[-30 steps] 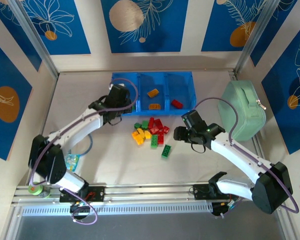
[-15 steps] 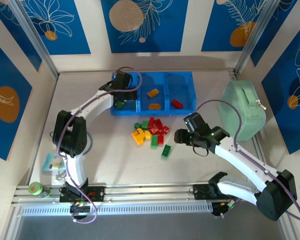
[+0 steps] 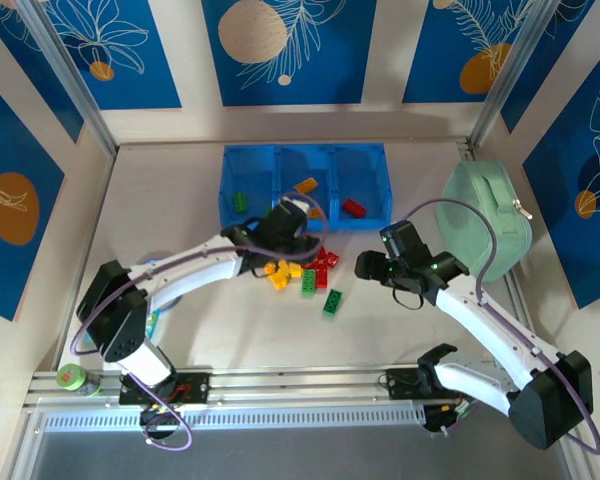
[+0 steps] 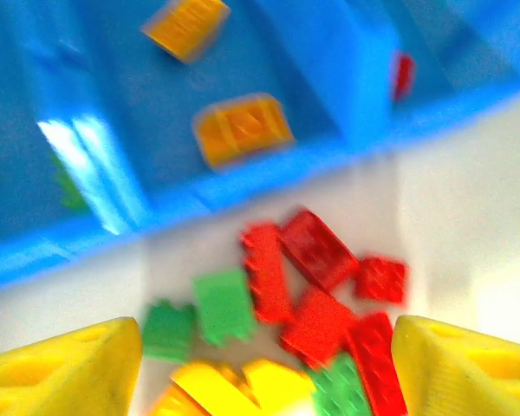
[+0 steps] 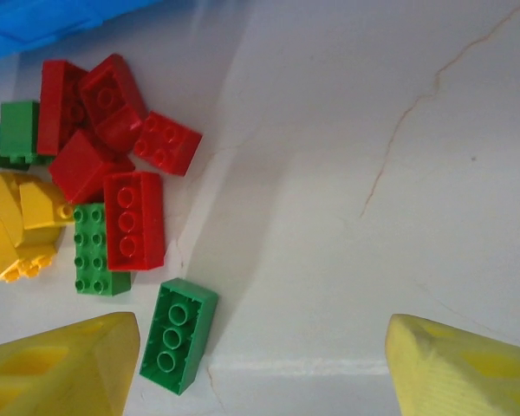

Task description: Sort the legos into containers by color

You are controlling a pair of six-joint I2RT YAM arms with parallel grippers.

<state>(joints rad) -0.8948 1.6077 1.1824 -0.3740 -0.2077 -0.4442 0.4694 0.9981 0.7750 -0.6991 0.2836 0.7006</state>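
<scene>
- My left gripper (image 3: 298,238) has swung back from the tray (image 3: 223,190) and now hangs over the pile of bricks (image 3: 302,268) on the desk (image 3: 160,200), jaws wide and nothing between them.
- With the arm gone, two green bricks lie in the tray's left compartment; I read one as a delivery just made.
- The middle compartment holds two orange bricks (image 4: 243,130), and the right one holds a red brick (image 3: 353,208).
- My right gripper (image 5: 260,334) has spread wider than a moment ago and carries nothing. It hovers over bare desk just beside a lone green brick (image 5: 178,336) at the pile's near edge.
- The colour plan looks settled as green left, orange middle, red right. Most bricks remain on the desk in a tight mixed heap, so I judge the sort is in its early part and both arms are free for the next pick.
</scene>
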